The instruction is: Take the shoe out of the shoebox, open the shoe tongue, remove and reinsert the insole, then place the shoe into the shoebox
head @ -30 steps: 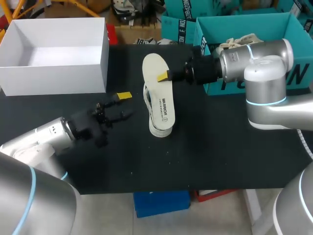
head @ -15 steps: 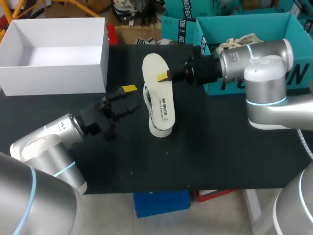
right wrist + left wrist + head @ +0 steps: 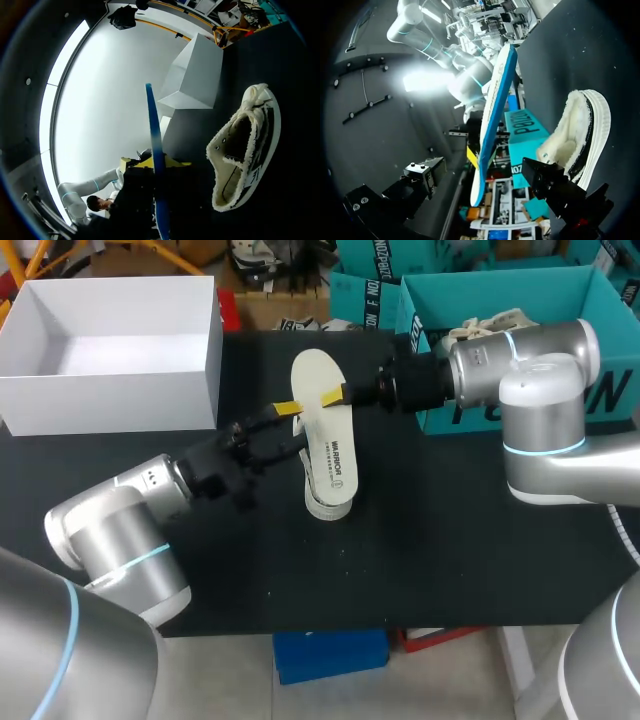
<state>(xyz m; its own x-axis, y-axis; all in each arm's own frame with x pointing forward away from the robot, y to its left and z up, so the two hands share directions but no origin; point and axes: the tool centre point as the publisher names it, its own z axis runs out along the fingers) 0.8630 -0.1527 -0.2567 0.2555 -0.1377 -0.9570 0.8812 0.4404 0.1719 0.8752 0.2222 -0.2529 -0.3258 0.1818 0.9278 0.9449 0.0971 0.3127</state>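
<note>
Insole (image 3: 325,430) first: my right gripper (image 3: 335,395) is pinched tight on its long edge and holds it up flat, white face to the head camera and blue under-face toward the left wrist camera. The right gripper comes in from about two o'clock of the insole. It looks thin, light and bendy (like a slice of foam), so I think it will flop if held only at one end. A hold near the middle of the edge seems best. Just under it, at six o'clock, the shoe (image 3: 320,502) stands on its sole on the black table (image 3: 450,540), with its fluffy mouth gaping. The shoe looks soft and light too, so I guess its wall would squash under a hard squeeze. The firmer heel rim is likely the place to pinch. My left gripper (image 3: 285,425) sits at nine o'clock of the shoe with its fingers spread wide and nothing held. The white shoebox (image 3: 110,340) waits at ten o'clock, well apart.
</note>
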